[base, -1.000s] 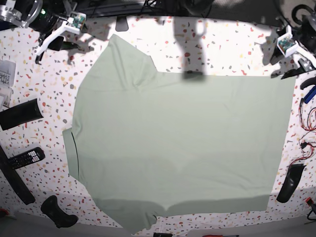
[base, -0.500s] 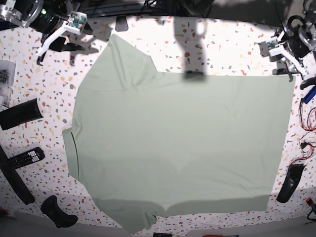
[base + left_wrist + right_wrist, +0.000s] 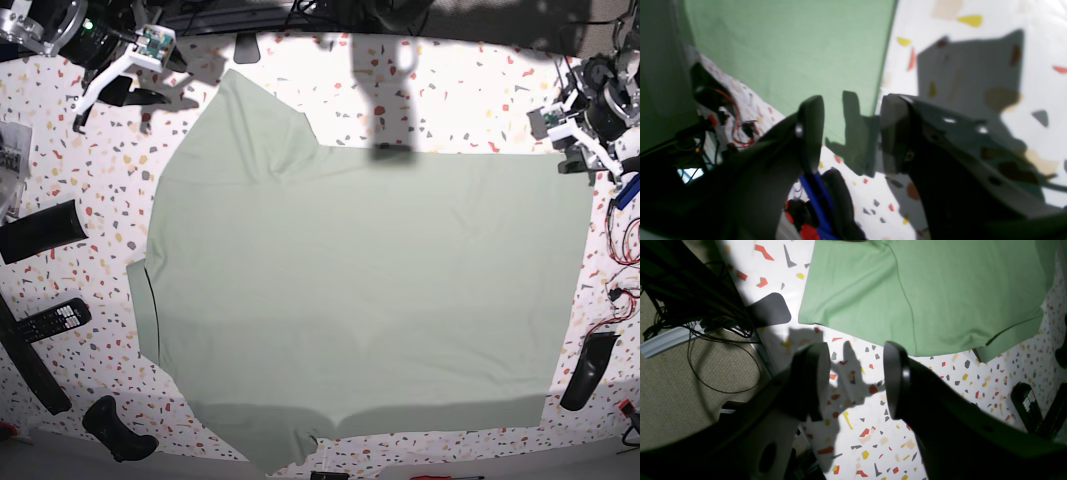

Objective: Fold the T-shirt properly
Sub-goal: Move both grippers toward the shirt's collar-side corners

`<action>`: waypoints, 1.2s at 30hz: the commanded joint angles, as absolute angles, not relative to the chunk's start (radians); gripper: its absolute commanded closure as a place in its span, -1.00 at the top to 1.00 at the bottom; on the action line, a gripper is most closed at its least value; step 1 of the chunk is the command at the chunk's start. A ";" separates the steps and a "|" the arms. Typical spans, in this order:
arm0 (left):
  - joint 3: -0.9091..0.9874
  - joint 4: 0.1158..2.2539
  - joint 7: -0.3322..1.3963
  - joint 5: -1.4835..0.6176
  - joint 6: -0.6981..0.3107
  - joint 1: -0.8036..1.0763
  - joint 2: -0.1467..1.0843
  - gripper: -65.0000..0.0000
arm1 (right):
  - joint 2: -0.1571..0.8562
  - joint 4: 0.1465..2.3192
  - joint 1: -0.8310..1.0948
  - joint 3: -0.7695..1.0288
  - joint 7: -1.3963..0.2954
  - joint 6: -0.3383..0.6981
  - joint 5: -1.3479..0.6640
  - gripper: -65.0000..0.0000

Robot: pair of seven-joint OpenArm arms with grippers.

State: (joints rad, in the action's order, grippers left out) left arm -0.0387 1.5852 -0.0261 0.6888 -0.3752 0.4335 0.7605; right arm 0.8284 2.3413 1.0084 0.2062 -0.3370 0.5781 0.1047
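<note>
Two grippers are open and hold nothing. The left gripper (image 3: pixel 851 133) has its jaws partly open, right over a corner of the T-shirt (image 3: pixel 360 300) at the hem end. The right gripper (image 3: pixel 853 380) is also partly open, over the speckled table (image 3: pixel 470 90) just beside a sleeve. The green shirt lies flat and spread out across the middle of the table. Its long way runs side to side in the base view, with the collar end near the right gripper.

Open right gripper (image 3: pixel 853 380) beside T-shirt (image 3: pixel 940 293)
</note>
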 commanded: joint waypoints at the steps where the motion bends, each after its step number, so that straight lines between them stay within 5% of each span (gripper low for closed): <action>1: -0.029 1.586 -0.035 0.688 -0.362 0.429 0.784 -0.23 | 0.839 2.356 1.011 0.213 -0.322 0.568 0.101 -0.20; 14: -0.029 1.432 -0.084 0.688 -0.362 0.363 0.757 -0.26 | 0.839 2.356 1.011 0.213 -0.321 0.567 0.064 -0.20; 19: -0.029 1.432 -0.088 0.688 -0.362 0.366 0.757 -1.00 | 0.796 2.356 1.011 0.198 -0.321 0.567 0.053 -0.20; 28: -0.029 1.432 -0.088 0.688 -0.362 0.366 0.757 -1.00 | 0.720 2.356 0.975 0.134 -0.292 0.519 0.142 -0.20; 33: -0.029 1.433 -0.087 0.688 -0.362 0.366 0.757 -1.00 | 0.685 2.286 0.868 0.010 -0.295 0.503 0.260 0.12; 36: -0.029 1.433 -0.088 0.688 -0.362 0.366 0.757 -1.00 | 0.684 2.225 0.797 -0.076 -0.295 0.492 0.344 0.15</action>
State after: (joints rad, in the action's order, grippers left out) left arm -0.0372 1.4265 -0.0860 0.6853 -0.3622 0.3653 0.7399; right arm 0.6754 2.2089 0.7937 -0.0837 -0.3111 0.5014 0.3492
